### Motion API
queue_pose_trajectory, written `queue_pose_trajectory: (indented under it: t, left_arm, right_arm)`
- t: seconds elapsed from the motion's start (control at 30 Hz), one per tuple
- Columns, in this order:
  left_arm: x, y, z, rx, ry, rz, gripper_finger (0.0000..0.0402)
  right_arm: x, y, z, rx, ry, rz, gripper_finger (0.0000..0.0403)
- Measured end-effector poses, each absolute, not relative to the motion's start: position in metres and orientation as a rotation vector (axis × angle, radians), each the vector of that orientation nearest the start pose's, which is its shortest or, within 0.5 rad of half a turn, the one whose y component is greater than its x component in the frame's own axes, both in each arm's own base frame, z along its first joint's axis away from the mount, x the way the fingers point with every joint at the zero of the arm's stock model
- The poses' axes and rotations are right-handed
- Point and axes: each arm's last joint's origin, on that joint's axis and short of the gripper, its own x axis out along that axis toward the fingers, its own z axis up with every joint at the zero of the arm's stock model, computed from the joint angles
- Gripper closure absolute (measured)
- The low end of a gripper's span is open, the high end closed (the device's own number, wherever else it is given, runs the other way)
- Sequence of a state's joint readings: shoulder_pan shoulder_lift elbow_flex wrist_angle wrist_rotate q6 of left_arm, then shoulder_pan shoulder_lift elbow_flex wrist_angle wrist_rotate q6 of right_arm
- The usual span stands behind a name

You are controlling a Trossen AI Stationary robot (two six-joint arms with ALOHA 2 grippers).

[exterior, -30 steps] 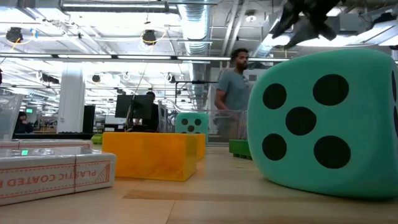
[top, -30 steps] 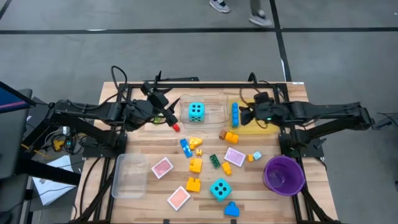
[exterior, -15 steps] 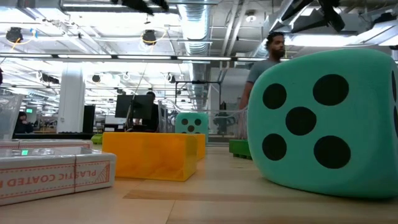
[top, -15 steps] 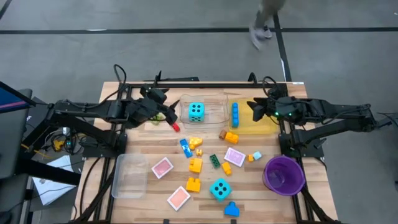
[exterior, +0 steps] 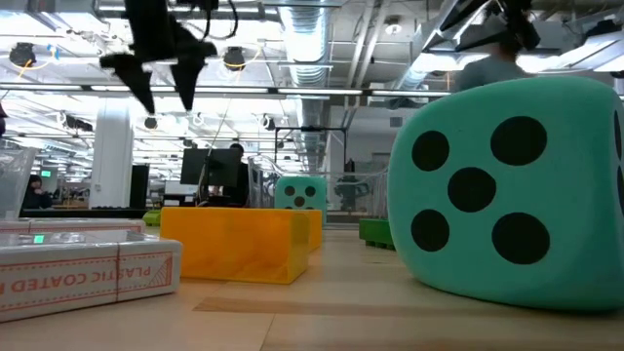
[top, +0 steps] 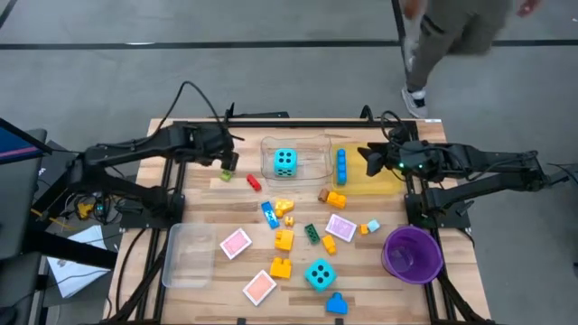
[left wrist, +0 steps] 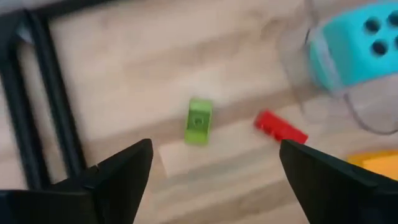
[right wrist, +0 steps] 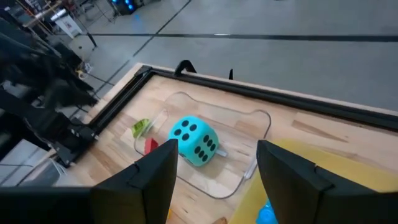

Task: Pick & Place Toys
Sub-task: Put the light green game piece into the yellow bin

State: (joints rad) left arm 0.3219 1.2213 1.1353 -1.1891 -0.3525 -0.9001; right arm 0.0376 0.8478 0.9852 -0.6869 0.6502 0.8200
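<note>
While the left claw hangs open and empty above the desk's far-left corner, the green brick and red brick lie just beneath; a good descent centres one between the fingers. Right claw, parted and empty, waits over the yellow tray.

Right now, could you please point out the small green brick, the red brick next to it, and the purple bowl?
green brick [left wrist: 199,121], left wrist view, on its studded top face.
red brick [left wrist: 280,128], left wrist view, on the middle of its long body.
purple bowl [top: 392,246], high view, on its left rim.
</note>
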Motion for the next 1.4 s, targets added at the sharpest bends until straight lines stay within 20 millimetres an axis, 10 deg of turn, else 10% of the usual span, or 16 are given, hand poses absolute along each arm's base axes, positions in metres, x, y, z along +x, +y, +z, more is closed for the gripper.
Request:
queue_pose_trajectory:
  t: [0.57,1.4]
  left_arm:
    - [0.226,0.111,0.193,-0.611,1.381,0.996,0.0055]
    - [0.212,0.141,0.155,-0.706,1.372,0.88,0.0057]
  right_arm:
    - [0.159,-0.01,0.35,0.643,0.217,-0.721,0.0191]
    - [0.159,-0.009,0.35,0.651,0.223,-0.709,0.0191]
